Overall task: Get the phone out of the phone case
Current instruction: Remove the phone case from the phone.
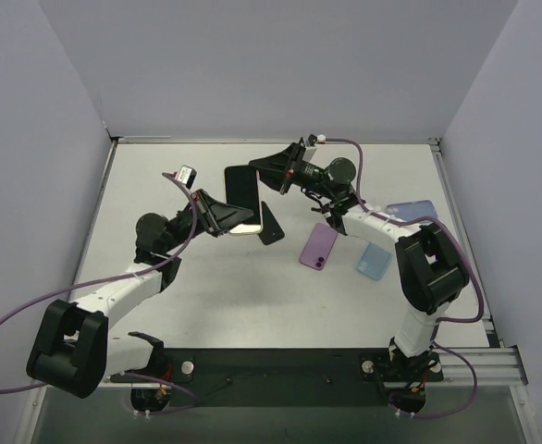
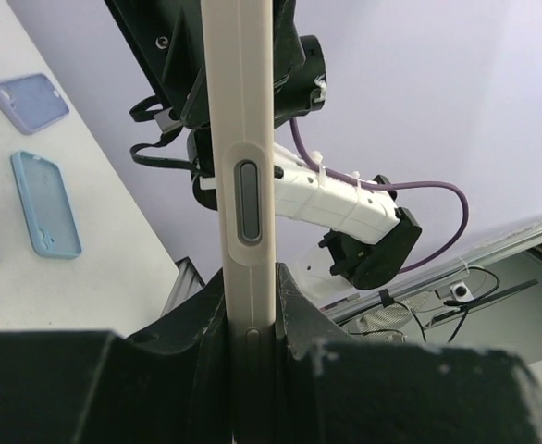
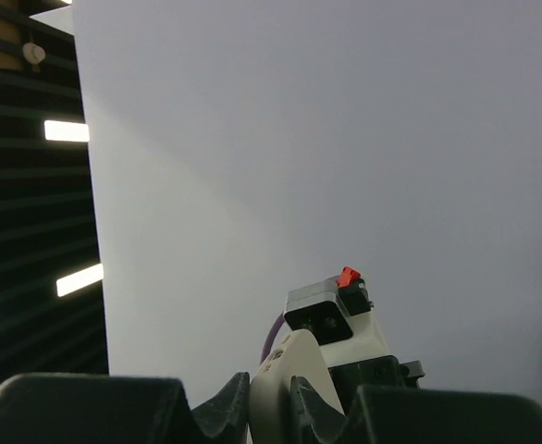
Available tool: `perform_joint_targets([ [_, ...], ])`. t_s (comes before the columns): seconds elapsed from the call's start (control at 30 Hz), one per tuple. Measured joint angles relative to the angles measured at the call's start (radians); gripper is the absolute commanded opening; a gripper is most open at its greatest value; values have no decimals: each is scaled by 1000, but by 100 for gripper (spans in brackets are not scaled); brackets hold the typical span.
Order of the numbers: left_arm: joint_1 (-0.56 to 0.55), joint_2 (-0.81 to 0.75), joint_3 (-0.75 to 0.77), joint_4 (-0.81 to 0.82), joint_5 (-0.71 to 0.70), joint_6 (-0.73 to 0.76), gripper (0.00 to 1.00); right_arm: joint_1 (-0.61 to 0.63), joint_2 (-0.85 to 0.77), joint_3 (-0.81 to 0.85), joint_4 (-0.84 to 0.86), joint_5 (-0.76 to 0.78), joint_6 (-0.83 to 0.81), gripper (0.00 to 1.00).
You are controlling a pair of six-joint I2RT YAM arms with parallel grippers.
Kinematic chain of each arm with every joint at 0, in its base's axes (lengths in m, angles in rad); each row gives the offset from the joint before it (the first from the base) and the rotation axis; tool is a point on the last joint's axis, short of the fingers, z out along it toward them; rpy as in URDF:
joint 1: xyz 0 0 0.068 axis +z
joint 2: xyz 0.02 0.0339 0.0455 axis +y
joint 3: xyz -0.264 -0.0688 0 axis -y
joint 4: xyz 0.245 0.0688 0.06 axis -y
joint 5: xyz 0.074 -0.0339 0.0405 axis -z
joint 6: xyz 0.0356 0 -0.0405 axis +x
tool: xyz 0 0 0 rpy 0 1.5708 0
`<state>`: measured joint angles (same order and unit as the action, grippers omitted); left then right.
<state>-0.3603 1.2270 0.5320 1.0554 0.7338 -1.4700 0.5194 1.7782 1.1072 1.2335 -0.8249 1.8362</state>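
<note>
Table (image 1: 206, 296): two spare cases (image 1: 375, 262) and a purple phone lying right. Phone (image 1: 241, 190), apparently seated in its cream phone case (image 2: 239, 111), hangs in the air between the arms. Left gripper (image 2: 250, 310) is clamped across the case below the side button (image 2: 250, 203). Right gripper (image 3: 271, 398) is pinched on the rim. Risk: the rim slips free, or the phone pops out and drops. No legible writing.
</note>
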Motion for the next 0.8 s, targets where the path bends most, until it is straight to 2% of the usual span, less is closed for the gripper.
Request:
perform_joint_targets([
  [0.4, 30, 0, 125, 6, -4, 47, 0, 60, 60, 140, 105, 162, 120, 0],
  [0.8, 38, 0, 215, 14, 9, 74, 0, 101, 72, 220, 155, 269, 153, 0],
])
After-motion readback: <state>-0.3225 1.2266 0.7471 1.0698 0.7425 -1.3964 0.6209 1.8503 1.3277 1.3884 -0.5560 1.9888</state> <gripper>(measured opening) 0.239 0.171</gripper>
